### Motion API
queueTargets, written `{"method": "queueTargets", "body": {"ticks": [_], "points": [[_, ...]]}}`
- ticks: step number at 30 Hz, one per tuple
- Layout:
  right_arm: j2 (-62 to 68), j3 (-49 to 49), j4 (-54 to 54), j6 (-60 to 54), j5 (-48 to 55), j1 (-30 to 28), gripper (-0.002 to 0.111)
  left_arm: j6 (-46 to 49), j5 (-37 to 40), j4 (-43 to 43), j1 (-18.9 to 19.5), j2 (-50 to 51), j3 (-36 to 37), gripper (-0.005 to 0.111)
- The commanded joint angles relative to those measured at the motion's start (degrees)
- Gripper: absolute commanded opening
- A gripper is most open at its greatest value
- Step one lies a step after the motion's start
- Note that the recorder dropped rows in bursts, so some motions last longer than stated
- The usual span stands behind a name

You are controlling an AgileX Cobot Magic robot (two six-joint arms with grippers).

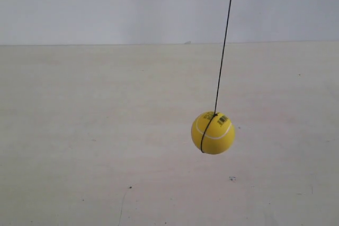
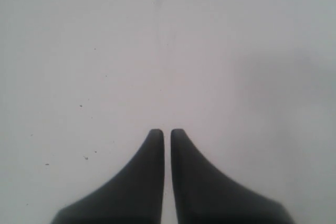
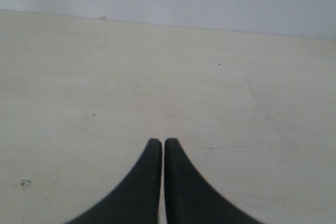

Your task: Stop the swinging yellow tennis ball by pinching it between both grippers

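The yellow tennis ball [image 1: 213, 133] hangs on a thin dark string [image 1: 223, 46] right of the middle of the exterior view, above the pale table. It shows a white seam, a black band and a barcode label. No arm or gripper appears in that view. In the left wrist view my left gripper [image 2: 167, 132] is shut, its two black tapered fingers almost touching, with nothing between them. My right gripper [image 3: 163, 142] is likewise shut and holds nothing. The ball is out of both wrist views.
A pale, slightly scuffed table top [image 1: 106, 146] fills the lower part of the exterior view, meeting a white wall [image 1: 106, 3] at the back. The right wrist view shows the same table [image 3: 79, 77] and wall edge.
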Motion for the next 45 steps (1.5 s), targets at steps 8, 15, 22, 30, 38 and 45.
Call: {"method": "queueTargets", "body": {"ticks": [8,15,22,30,38,45], "points": [[-0.31,-0.05,0.15,-0.56,-0.06,-0.18,0.0,-0.56,0.29,-0.59,0.16,-0.12,0.32,0.005],[-0.31,-0.05,0.15,-0.56,-0.06,-0.18,0.0,-0.56,0.31,-0.06,0.16,-0.12,0.32,0.005],[-0.31,-0.05,0.15,-0.56,-0.06,-0.18,0.0,10.81,0.77,-4.99,0.16,-0.12,5.73,0.005],[-0.31,-0.05,0.15,-0.56,-0.06,-0.18,0.0,57.0,-0.94,-54.82,0.16,-0.12,18.5,0.005],[-0.31,-0.05,0.15,-0.56,-0.06,-0.18,0.0,54.47,4.88,-55.3,3.52,-0.12,22.64,0.005],[-0.31,-0.05,0.15,-0.56,-0.06,-0.18,0.0,54.77,19.25,-56.19,4.06,-0.12,22.64,0.005]]}}
